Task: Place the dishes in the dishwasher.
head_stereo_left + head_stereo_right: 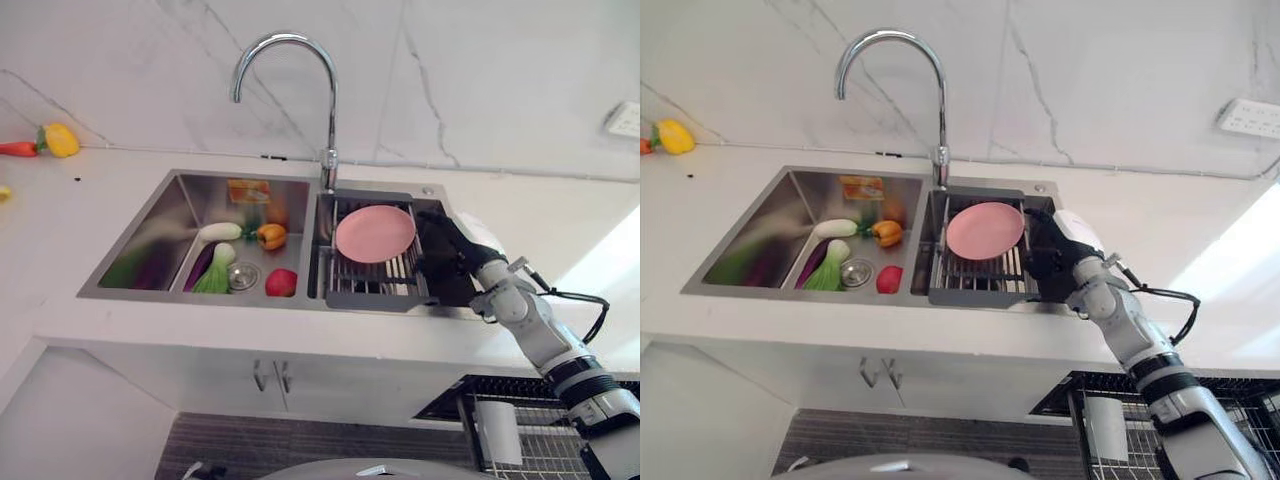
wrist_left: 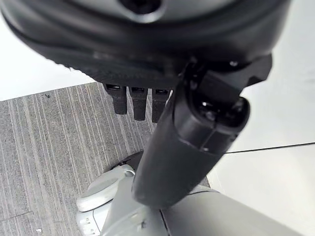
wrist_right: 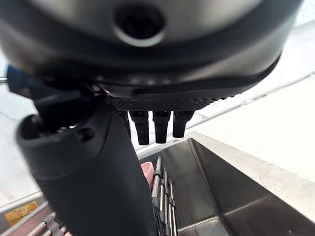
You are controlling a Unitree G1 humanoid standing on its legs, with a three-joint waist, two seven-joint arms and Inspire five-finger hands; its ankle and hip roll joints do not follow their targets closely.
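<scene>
The sink (image 1: 150,235) is my landmark; it is sunk into the white surface (image 1: 60,230), under the curved tap (image 1: 285,60). In its right basin a dark rack (image 1: 375,280) spans from edge to edge, and the pink plate (image 1: 375,232) lies flat on the rack's far part; the near bars of the rack are bare. The right hand (image 1: 455,255) is at the sink's right edge, just beside the plate's right rim; its fingers (image 3: 155,125) are straight and side by side, holding nothing; I cannot tell if they touch the plate. The left basin holds toy vegetables (image 1: 225,260) around the drain. Below the sink's right end a wire dishwasher basket (image 1: 530,430) stands pulled out. The left hand (image 2: 187,132) hangs over the striped floor (image 2: 44,142), fingers (image 2: 138,101) straight, holding nothing.
</scene>
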